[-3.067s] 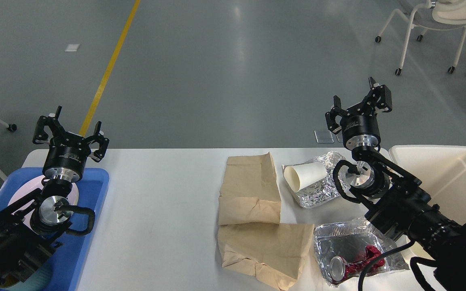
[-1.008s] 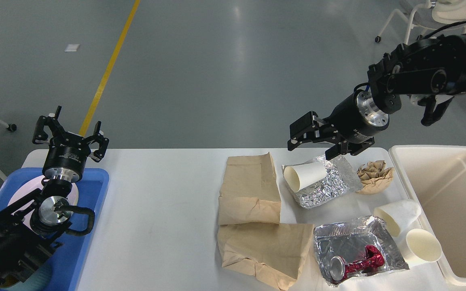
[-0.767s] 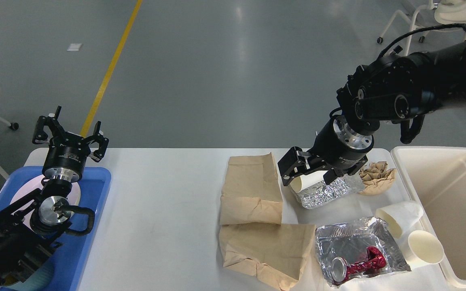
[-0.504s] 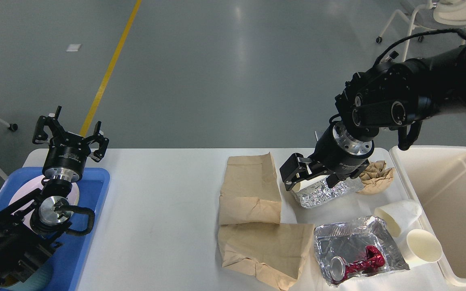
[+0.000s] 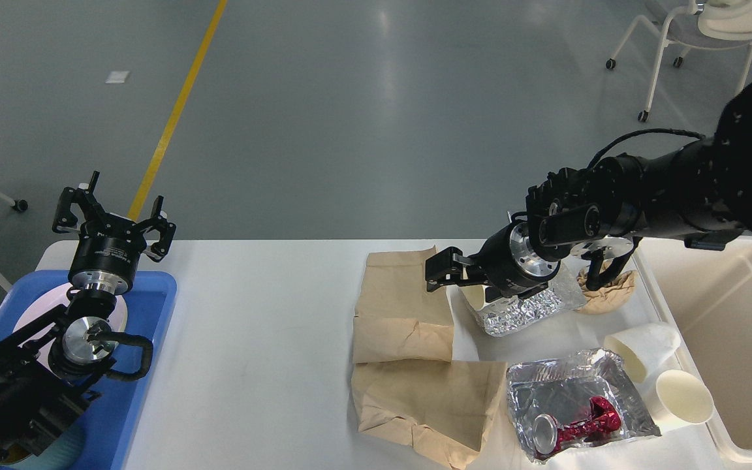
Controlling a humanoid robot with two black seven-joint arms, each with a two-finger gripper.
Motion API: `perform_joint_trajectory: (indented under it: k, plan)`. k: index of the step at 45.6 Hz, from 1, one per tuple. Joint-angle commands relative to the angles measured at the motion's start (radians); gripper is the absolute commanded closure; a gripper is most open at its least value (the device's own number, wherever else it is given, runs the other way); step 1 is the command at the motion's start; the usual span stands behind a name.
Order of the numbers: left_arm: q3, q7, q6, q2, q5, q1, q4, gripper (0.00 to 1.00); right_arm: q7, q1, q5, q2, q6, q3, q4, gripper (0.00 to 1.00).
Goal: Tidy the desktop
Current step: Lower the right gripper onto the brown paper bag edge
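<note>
Lowered and swung leftward since the earlier frame, right hand [image 5: 449,279] now is well above the white bench [image 5: 258,339], fingers spread just left of the paper cup [image 5: 477,295]. Cup lies on its side in crumpled foil [image 5: 526,307], mouth facing that hand. Left hand [image 5: 113,219], spread, hovers over the blue tray [image 5: 147,339], well apart.

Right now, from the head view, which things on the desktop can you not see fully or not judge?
- Paper cup on the foil: mostly hidden by the right end effector; whether gripped, cannot tell.
- Crumpled brown paper: partly behind the right arm.
- Cream bin: cut off by the right edge.
- Blue tray: largely covered by the left arm.
</note>
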State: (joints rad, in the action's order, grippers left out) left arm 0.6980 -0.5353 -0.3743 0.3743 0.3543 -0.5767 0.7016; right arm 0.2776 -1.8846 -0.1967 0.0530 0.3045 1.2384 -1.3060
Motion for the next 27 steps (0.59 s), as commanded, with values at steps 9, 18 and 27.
perform_joint_trajectory:
  k: [9, 18, 27]
  plan:
    - [0.000, 0.000, 0.000, 0.000, 0.000, 0.000, -0.001, 0.03, -0.002, 0.079, -0.046, 0.024, -0.070, -0.069, 0.022, 0.00]
    - [0.000, 0.000, 0.000, 0.000, 0.000, 0.000, -0.001, 0.03, -0.002, 0.084, -0.044, 0.021, -0.070, -0.079, 0.031, 0.00]
    - [0.000, 0.000, 0.000, 0.000, 0.000, 0.000, 0.001, 0.03, -0.002, 0.090, -0.046, 0.018, -0.068, -0.079, 0.025, 0.00]
